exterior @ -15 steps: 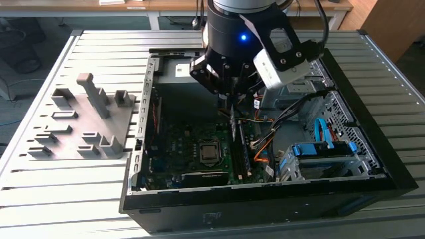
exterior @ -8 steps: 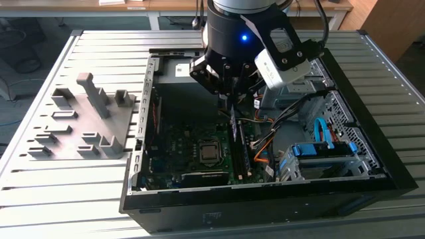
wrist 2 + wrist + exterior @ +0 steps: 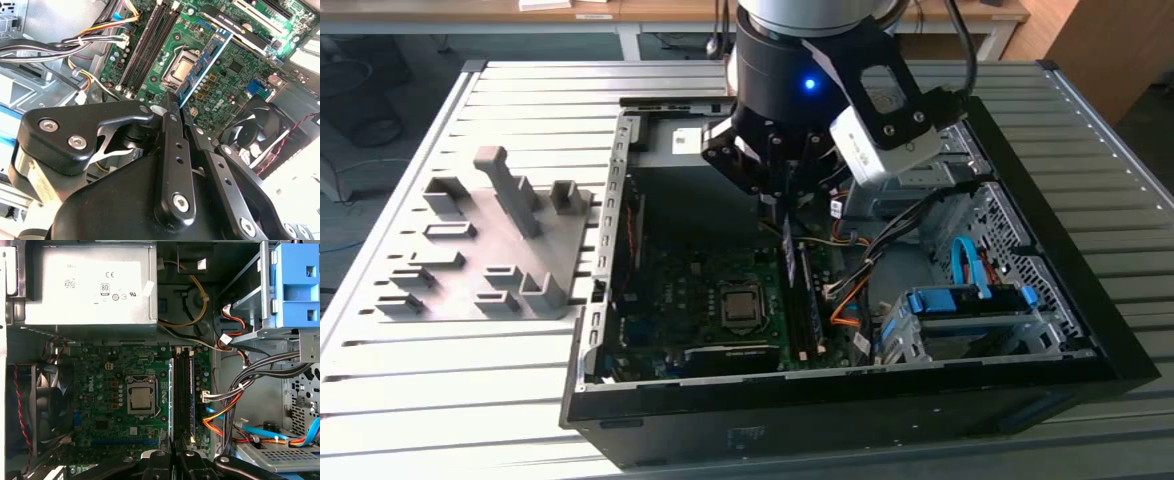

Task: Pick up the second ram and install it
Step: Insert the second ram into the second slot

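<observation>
The second ram (image 3: 204,62), a blue-green stick with a row of small chips, is pinched at one end between the narrow jaws of the gripper (image 3: 177,107) and juts out from the fingertips over the motherboard (image 3: 250,60), clear of it. In the second wrist view it crosses just beside the processor socket (image 3: 181,67), near the long black memory slots (image 3: 150,47). A black fan (image 3: 255,125) sits at the board's edge. In the exterior view the arm reaches down into the open computer case (image 3: 854,400); a grey fixture tray (image 3: 480,250) lies beside the case on the exterior view's left.
</observation>
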Action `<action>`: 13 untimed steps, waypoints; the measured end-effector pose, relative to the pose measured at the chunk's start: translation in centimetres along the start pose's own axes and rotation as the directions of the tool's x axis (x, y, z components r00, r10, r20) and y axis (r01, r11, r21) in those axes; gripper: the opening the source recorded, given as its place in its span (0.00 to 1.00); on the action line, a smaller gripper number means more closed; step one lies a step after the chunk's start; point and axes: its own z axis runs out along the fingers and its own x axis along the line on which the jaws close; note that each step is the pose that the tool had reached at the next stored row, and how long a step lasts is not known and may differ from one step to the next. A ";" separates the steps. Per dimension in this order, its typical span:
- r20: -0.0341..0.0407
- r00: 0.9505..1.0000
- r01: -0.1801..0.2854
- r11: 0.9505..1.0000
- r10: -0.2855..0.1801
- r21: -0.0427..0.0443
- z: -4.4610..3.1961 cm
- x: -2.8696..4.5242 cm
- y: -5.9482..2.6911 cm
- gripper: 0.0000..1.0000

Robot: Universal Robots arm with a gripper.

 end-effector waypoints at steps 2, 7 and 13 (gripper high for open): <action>0.000 1.000 0.000 1.000 0.000 0.000 0.14 0.01 0.00 0.14; 0.000 1.000 0.000 1.000 0.000 0.000 0.40 0.02 -0.01 0.14; 0.000 1.000 0.000 1.000 0.000 0.001 0.68 0.03 -0.01 0.14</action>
